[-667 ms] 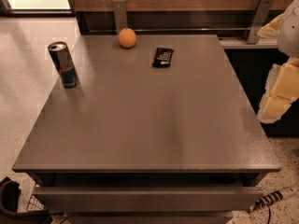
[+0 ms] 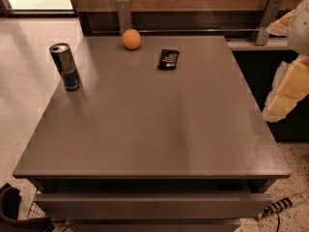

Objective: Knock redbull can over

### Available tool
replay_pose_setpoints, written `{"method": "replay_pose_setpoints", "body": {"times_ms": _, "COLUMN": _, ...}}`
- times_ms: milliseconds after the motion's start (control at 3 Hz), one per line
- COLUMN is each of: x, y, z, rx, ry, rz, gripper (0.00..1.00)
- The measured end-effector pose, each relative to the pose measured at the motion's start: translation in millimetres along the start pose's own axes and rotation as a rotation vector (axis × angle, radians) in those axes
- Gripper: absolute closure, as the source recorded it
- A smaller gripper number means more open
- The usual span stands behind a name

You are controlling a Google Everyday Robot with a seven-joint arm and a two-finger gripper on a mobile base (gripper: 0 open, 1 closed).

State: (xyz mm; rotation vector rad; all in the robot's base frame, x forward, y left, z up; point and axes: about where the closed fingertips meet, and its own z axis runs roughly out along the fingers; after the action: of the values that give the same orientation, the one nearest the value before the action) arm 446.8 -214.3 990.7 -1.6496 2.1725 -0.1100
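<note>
The redbull can (image 2: 65, 66) was found upright by the far-left edge of the desk (image 2: 159, 129). The claw (image 2: 282, 98) was noted beyond the right edge, well apart; it was fully open. A sideways push applied high was judged best.

no legible text (gripper (image 2: 284, 99) at right edge).

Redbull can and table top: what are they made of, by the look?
The redbull can looks like thin metal: shiny silver top, glossy blue print below. The table seems matte grey laminate or painted board, giving only dull reflections; which, I can't tell. The gripper, cream-coloured and perhaps plastic, hangs beyond the table's right edge.
</note>
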Motion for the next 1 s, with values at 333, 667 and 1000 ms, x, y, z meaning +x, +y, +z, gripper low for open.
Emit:
{"method": "replay_pose_setpoints", "body": {"times_ms": 333, "x": -16.3, "y": -21.9, "z": -0.1, "rx": 0.061, "ry": -0.138, "rz": 0.059, "gripper": 0.0}}
{"method": "replay_pose_setpoints", "body": {"times_ms": 667, "x": -43.6, "y": -43.5, "z": 3.0, "rx": 0.116, "ry": -0.314, "rz": 0.1, "gripper": 0.0}}
{"method": "replay_pose_setpoints", "body": {"times_ms": 1000, "x": -89.9, "y": -57.1, "z": 10.7, "rx": 0.124, "ry": -0.523, "rz": 0.103, "gripper": 0.0}}
